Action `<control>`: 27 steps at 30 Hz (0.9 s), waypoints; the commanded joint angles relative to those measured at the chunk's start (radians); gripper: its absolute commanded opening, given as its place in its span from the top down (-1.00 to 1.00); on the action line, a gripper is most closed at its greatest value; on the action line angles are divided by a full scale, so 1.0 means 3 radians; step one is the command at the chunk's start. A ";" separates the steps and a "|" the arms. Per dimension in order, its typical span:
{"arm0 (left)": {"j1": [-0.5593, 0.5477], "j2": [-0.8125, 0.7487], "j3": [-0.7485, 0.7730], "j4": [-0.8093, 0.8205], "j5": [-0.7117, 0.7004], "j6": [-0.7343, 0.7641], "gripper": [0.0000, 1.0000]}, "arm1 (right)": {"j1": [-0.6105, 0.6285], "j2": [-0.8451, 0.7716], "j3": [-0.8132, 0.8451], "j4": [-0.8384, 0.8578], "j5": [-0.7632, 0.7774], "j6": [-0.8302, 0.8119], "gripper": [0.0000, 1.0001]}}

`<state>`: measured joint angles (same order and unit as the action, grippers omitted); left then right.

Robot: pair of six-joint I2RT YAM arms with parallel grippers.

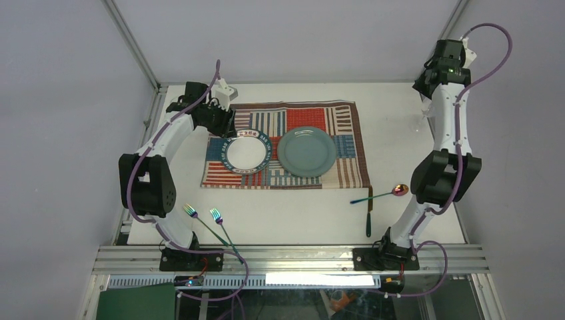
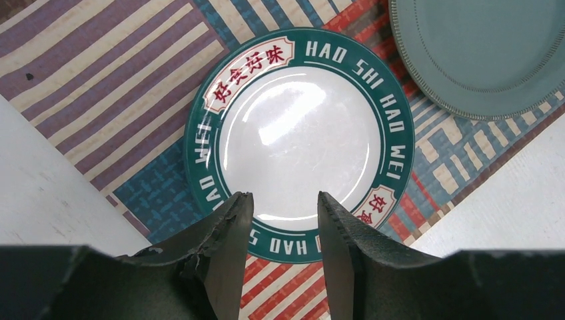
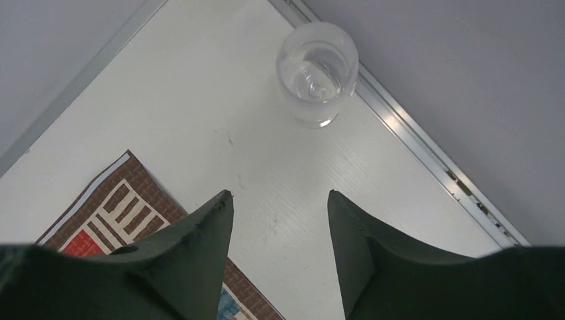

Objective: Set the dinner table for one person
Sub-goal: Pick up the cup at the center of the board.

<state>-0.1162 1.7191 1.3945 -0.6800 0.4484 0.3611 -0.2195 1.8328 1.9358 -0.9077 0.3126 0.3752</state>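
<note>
Spread left fingers [image 2: 230,227] hang over the lettered plate [image 2: 300,127] rim, probably to grip it. Spread right fingers [image 3: 206,227] face the glass [image 3: 316,70].

A striped red, blue and white patchwork placemat [image 1: 308,116] lay flat. Two plates sat on it, side by side. On the left was a white plate [image 1: 247,152] with a green rim lettered "HAO SHI HAO WEI" and red characters in cream panels. On the right was a plain teal plate [image 1: 306,151], its rim just beside the other's.

Nearer than the mat, at left, two iridescent forks [image 1: 200,221] [image 1: 224,228] lay at an angle to each other, with their tines toward the mat.

At right, an iridescent spoon [image 1: 377,196] lay crossing what appeared to be a dark-handled knife [image 1: 368,217].

A clear drinking glass [image 3: 316,73] stood upright, well apart from the mat's far right corner.
</note>
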 commanded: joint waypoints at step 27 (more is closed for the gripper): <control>0.0165 -0.1221 -0.0600 0.1755 0.0012 -0.1110 -0.88 | 0.2088 -0.1694 -0.2087 0.2044 0.0271 -0.0664 -0.99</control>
<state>-0.0643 1.5288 1.2381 -0.4278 0.5041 0.1761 0.3405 1.5410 1.5394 -0.6655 0.1787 0.2867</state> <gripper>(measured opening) 0.856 0.983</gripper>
